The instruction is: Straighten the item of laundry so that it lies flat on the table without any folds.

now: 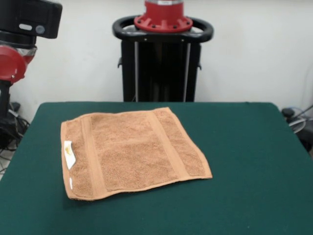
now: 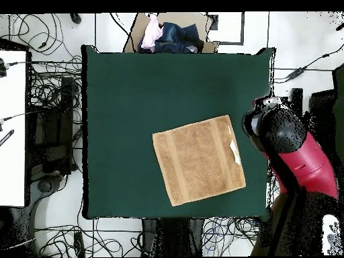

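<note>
The orange-tan towel (image 1: 132,152) lies spread out on the dark green table (image 1: 244,161), left of the middle and turned a little askew. Its two woven bands run across it, and a small white label (image 1: 69,154) sits at its left edge. No fold shows in it. In the overhead view the towel (image 2: 198,160) lies toward the table's (image 2: 134,101) right side, with the label (image 2: 235,151) at its right edge. The red and black arm (image 2: 295,154) hangs over the table's right edge beside the towel. Its gripper shows in the overhead view.
The robot's pedestal (image 1: 161,49) stands behind the table's far edge. Part of the arm (image 1: 19,34) shows at the top left of the front view. A pile of clothes (image 2: 168,33) lies beyond the table's top edge in the overhead view. Cables (image 2: 54,87) cover the floor.
</note>
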Controlling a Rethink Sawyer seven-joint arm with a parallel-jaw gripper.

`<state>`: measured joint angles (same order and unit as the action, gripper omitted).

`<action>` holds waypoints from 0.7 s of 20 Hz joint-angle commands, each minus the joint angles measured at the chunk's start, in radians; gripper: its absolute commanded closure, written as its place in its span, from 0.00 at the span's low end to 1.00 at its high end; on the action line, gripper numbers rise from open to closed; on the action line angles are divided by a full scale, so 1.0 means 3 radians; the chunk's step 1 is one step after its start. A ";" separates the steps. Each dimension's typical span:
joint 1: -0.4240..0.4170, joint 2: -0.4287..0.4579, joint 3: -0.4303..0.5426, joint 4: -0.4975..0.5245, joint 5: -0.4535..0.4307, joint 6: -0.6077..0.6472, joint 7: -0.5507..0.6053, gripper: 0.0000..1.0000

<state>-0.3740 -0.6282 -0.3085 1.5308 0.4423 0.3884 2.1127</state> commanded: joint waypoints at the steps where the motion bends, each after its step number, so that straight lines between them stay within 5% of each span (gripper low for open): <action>1: 0.0017 0.0045 0.0455 0.0570 0.0194 -0.0178 0.0716 1.00; 14: -0.0132 -0.0226 0.0847 0.1233 0.0214 -0.0845 0.0805 1.00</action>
<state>-0.3950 -0.6846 -0.2254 1.6907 0.4690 0.2413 2.1127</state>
